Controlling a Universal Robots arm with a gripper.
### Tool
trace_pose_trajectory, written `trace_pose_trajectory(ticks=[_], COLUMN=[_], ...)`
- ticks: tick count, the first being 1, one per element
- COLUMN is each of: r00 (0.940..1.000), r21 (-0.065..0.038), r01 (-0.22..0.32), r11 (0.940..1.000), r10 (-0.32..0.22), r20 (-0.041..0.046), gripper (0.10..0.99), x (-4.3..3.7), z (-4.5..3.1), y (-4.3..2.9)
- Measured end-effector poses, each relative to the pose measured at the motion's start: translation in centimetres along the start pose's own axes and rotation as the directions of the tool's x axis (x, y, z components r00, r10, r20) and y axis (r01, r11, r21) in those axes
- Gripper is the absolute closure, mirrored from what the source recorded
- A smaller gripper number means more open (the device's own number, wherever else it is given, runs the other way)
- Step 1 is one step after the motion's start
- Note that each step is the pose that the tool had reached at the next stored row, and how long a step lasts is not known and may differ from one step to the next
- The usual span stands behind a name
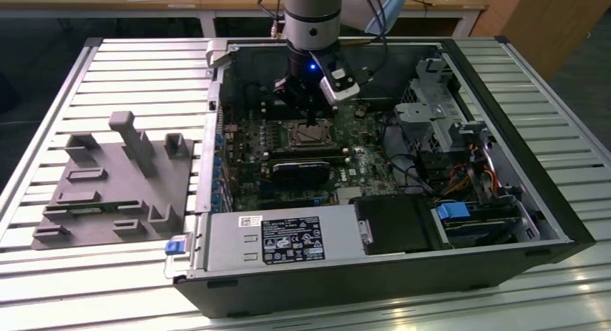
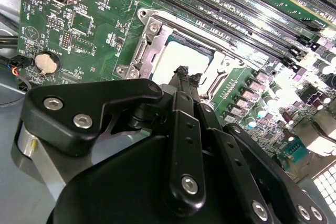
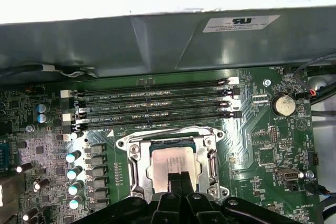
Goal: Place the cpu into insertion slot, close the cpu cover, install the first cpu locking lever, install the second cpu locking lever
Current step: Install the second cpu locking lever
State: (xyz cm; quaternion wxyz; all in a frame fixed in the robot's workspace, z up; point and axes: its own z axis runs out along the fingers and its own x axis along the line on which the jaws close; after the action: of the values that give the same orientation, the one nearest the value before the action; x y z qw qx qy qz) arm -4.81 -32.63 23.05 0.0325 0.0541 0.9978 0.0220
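Claw [image 3: 178, 179] fingertips sit together over the cpu [image 3: 173, 160], seated under the closed cpu cover [image 3: 137, 167]; I judge lever locking needs fine downward pressure.

I have the black gripper [image 3: 178, 179] low over the shiny silver square cpu [image 3: 173, 162], fingers pressed together. The thin silvery metal cpu cover [image 3: 211, 157] frames the chip closely, so side room there is slim. Long narrow black memory slots [image 3: 152, 106] run just beyond one edge, and the grey steel case wall [image 3: 157, 40] rises past them. Above looks free, I think.
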Motion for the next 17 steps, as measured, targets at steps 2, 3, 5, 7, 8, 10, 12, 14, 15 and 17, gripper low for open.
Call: trace_pose_trajectory(ticks=[2,3,5,7,8,10,12,14,15,17], r00=[1.0,1.0,1.0,1.0,1.0,1.0,1.0,1.0,1.0,1.0], r21=[0.0,0.0,0.0,0.0,0.0,0.0,0.0,0.0,0.0,0.0], r01=[0.0,0.0,0.0,0.0,0.0,0.0,0.0,0.0,0.0,0.0], r11=[1.0,1.0,1.0,1.0,1.0,1.0,1.0,1.0,1.0,1.0], r10=[0.0,0.0,0.0,0.0,0.0,0.0,0.0,0.0,0.0,0.0], r20=[0.0,0.0,-0.0002,-0.0001,0.0,0.0,0.0,0.0,0.0,0.0], gripper=[0.98,0.98,0.98,0.98,0.98,0.98,0.98,0.98,0.98,0.98], x=[0.0,0.0,0.0,-0.02,-0.03,-0.04,-0.05,-0.08,-0.1,-0.15], z=[-0.01,-0.01,-0.13,-0.36,-0.47,-0.63,-0.69,-0.7,-0.71,-0.72], y=[0.0,0.0,0.0,0.01,0.02,0.03,0.02,-0.06,-0.11,-0.22])
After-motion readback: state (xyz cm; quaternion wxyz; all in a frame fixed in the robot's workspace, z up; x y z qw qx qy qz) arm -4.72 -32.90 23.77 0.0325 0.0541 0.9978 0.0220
